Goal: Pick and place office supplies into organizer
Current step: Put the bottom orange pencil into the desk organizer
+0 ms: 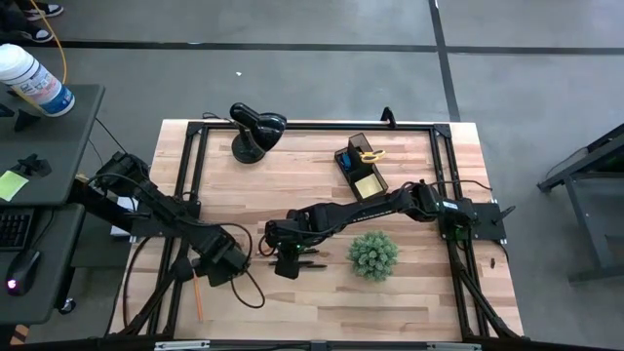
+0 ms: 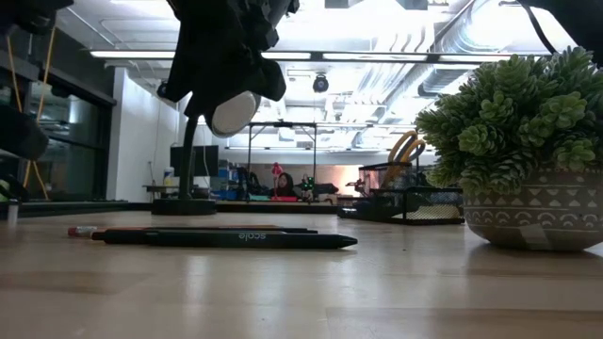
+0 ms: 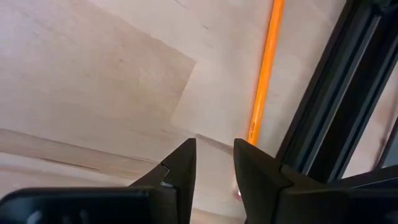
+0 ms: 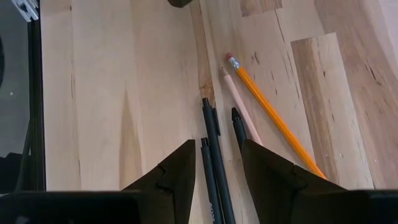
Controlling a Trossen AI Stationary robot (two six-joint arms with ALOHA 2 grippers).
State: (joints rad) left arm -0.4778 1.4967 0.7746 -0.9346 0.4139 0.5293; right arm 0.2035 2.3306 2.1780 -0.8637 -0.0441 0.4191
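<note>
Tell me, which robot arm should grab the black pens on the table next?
The right one, probably. The right gripper hangs over the black pens with open fingers either side of them. The left gripper is off by an orange pencil near the table's edge.

floor: grey, dark lines | ceiling lights: bright strips, upper frame | side desk: dark, left edge | tabletop: pale wood

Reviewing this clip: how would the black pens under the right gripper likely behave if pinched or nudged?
The black pens look thin, straight and rigid, so they probably lift stiffly without sagging. Lying flat on the smooth wooden table, they may roll if nudged sideways. They lie close together between the open right gripper fingers, so a pinch might catch more than one.
</note>
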